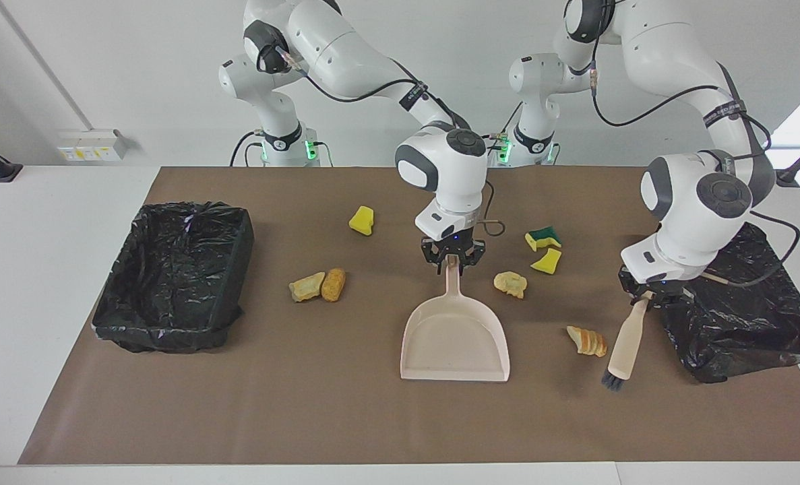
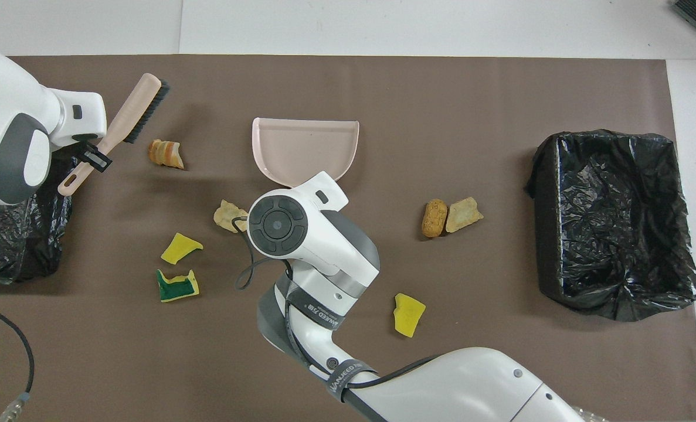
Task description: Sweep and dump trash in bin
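We are seeing the right end effector [image 1: 452,264] down at the middle of the brown-covered surface [image 1: 373,417], its fingers closing on the handle of the pink dustpan [image 1: 455,340], which is lying flat with its mouth facing away from the robots. The left end effector [image 1: 645,294] is gripping the brush [image 1: 625,347] by its handle, clamped shut, bristles tilting down toward the surface just beside the black bag [image 1: 743,316] at the left arm's end. The trash is lying scattered: a sliced bread chunk [image 1: 587,341] between brush and dustpan, a tan chunk [image 1: 510,283] beside the dustpan handle, a yellow wedge [image 1: 546,261] and a green-backed sponge piece [image 1: 542,237] nearer to the robots, a lone yellow sponge piece [image 1: 362,220] toward the right arm's end, and two bread chunks [image 1: 317,285] touching each other. The black-lined bin [image 1: 174,276] is sitting at the right arm's end, well apart from the scraps.
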Action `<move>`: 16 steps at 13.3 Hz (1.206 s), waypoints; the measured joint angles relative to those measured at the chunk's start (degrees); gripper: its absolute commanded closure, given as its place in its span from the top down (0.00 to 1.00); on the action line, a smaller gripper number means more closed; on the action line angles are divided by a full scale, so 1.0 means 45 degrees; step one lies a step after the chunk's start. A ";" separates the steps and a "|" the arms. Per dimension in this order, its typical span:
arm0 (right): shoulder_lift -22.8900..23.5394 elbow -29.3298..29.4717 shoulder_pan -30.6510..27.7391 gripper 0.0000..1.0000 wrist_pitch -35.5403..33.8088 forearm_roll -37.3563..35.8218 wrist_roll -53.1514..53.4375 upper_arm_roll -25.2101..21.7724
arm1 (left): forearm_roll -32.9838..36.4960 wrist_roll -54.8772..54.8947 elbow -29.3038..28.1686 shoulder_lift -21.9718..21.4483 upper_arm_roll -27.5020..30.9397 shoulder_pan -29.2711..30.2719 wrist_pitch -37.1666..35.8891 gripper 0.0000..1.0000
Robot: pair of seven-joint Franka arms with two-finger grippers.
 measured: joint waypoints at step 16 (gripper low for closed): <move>-0.1050 -0.0460 -0.0794 0.00 -0.1935 -0.0005 -0.9090 -0.0028 | 0.0043 -0.0386 -0.4641 -0.3287 -0.0261 -0.1308 -0.2627 0.00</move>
